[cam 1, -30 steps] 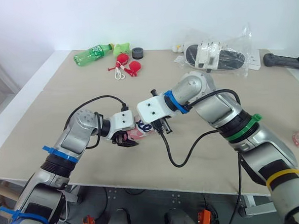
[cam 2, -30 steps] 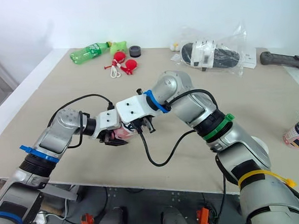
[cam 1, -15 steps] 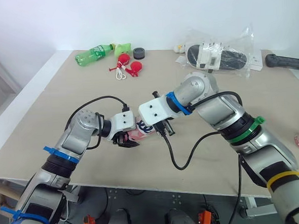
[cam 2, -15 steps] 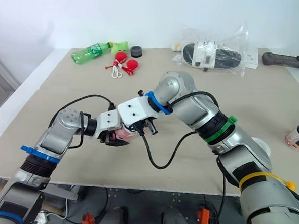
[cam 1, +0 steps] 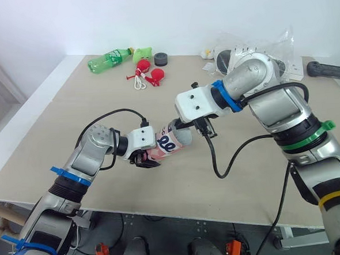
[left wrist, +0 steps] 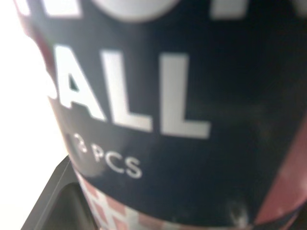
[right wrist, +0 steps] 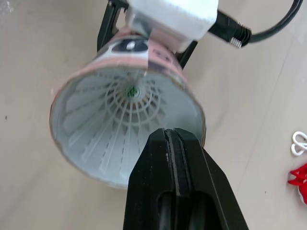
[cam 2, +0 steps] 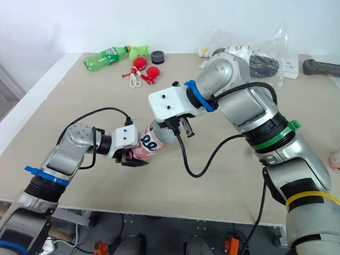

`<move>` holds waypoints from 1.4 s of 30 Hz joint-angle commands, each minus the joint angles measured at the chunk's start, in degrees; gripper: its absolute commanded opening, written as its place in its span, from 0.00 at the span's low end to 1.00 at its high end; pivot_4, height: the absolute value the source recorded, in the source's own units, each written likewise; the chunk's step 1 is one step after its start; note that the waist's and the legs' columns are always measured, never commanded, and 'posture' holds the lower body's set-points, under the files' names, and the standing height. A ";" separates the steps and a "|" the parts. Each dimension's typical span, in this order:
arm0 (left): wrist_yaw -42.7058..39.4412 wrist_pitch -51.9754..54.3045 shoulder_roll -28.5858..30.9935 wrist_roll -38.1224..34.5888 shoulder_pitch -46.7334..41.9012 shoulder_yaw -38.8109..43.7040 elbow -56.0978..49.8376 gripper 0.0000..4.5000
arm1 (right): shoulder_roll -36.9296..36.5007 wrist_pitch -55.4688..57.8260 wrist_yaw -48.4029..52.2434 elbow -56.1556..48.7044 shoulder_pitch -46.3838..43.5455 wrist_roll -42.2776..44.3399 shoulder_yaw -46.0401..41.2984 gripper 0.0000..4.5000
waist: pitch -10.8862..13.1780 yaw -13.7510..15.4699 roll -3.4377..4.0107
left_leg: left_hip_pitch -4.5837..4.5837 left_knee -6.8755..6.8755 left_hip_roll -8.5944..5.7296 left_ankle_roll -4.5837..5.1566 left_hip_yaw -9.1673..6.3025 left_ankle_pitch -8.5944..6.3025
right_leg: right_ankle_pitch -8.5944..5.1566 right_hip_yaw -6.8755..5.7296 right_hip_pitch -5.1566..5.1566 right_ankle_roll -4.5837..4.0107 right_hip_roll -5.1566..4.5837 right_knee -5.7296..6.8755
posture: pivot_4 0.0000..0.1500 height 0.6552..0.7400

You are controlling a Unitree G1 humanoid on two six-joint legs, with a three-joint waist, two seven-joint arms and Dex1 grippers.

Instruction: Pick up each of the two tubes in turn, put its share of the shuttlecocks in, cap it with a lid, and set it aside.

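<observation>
Left fingers (cam 1: 141, 160) clamp the base of a pink-and-navy tube (cam 1: 169, 141), held tilted over the front of the tabletop (cam 1: 99, 103), a shuttlecock (right wrist: 129, 92) seated inside. Right fingers (right wrist: 175, 182), pressed together and empty, hover at its open mouth.

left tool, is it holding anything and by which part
The left tool grips the pink tube around its base end, away from the open mouth. The right tool is shut on nothing.
</observation>
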 commanded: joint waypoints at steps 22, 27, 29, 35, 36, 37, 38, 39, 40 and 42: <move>6.22 -1.85 -8.38 -10.05 -0.54 7.03 -2.11 0.68 | -32.28 -2.49 6.77 4.91 6.85 16.92 -9.82 0.52 | 0.61 -0.62 -0.12 | -0.62 -0.22 0.03 0.04 0.07 -0.03 | -0.01 -0.44 -0.59 -0.50 -0.23 -0.01 | 1.00 1.00; 11.43 -3.93 -16.29 -13.96 3.01 7.98 -4.72 0.68 | -40.24 -12.48 6.77 14.44 13.17 10.49 -5.62 1.00 | 0.85 -0.16 -0.07 | -0.82 -0.15 -0.03 -0.01 0.17 -0.13 | -0.14 -0.46 -0.68 -0.47 -0.36 -0.02 | 1.00 1.00; 13.75 -5.63 -18.91 -14.17 4.14 7.77 -4.88 0.68 | -40.92 -15.42 6.77 18.20 14.57 7.43 -5.24 1.00 | 0.97 -0.42 0.05 | -0.82 -0.11 -0.10 -0.03 0.21 -0.13 | -0.15 -0.42 -0.68 -0.42 -0.44 -0.01 | 1.00 1.00; 17.70 -11.26 -24.67 -13.94 8.97 6.39 -1.86 0.68 | -40.56 -20.00 6.77 28.19 15.03 2.01 -4.25 1.00 | 1.03 -0.93 0.26 | -0.68 -0.11 -0.09 -0.09 0.19 -0.09 | -0.10 -0.41 -0.64 -0.47 -0.40 0.09 | 1.00 1.00; 17.91 -12.06 -24.94 -13.78 9.44 6.17 -1.22 0.68 | -40.39 -20.58 6.77 29.21 14.87 1.40 -4.13 1.00 | 1.03 -0.97 0.27 | -0.58 -0.12 -0.08 -0.09 0.19 -0.09 | -0.09 -0.40 -0.55 -0.48 -0.38 0.09 | 1.00 1.00; 18.20 -13.14 -25.18 -13.39 10.06 5.86 -0.10 0.68 | -40.09 -21.19 6.77 30.79 14.79 0.64 -3.96 1.00 | 1.04 -1.03 0.28 | -0.49 -0.12 -0.08 -0.09 0.20 -0.09 | -0.09 -0.39 -0.46 -0.48 -0.38 0.09 | 1.00 1.00; 18.58 -14.39 -25.38 -12.89 10.72 5.54 1.21 0.68 | -39.68 -21.52 6.77 32.50 14.81 0.28 -3.75 1.00 | 1.04 -1.04 0.29 | -0.42 -0.12 -0.08 -0.09 0.19 -0.09 | -0.09 -0.38 -0.40 -0.47 -0.38 0.09 | 1.00 1.00; 18.74 -15.69 -25.58 -12.66 11.31 5.34 2.34 0.68 | -39.12 -21.93 6.77 34.22 14.88 -0.14 -3.65 1.00 | 1.04 -1.05 0.29 | -0.41 -0.11 -0.08 -0.12 0.19 -0.07 | -0.09 -0.38 -0.37 -0.46 -0.37 0.09 | 1.00 1.00; 18.90 -16.63 -25.86 -12.83 11.70 5.42 3.17 0.68 | -38.61 -22.59 6.77 35.77 14.98 -0.87 -3.61 1.00 | 1.04 -1.07 0.29 | -0.41 -0.10 -0.08 -0.14 0.19 -0.05 | -0.08 -0.37 -0.37 -0.45 -0.37 0.09 | 1.00 1.00; 19.53 -18.08 -26.34 -13.20 12.07 5.81 4.87 0.68 | -37.44 -23.77 6.75 38.20 15.17 -2.51 -3.77 1.00 | 1.05 -1.16 0.29 | -0.39 -0.07 -0.09 -0.15 0.20 -0.05 | -0.06 -0.34 -0.31 -0.40 -0.38 0.08 | 1.00 1.00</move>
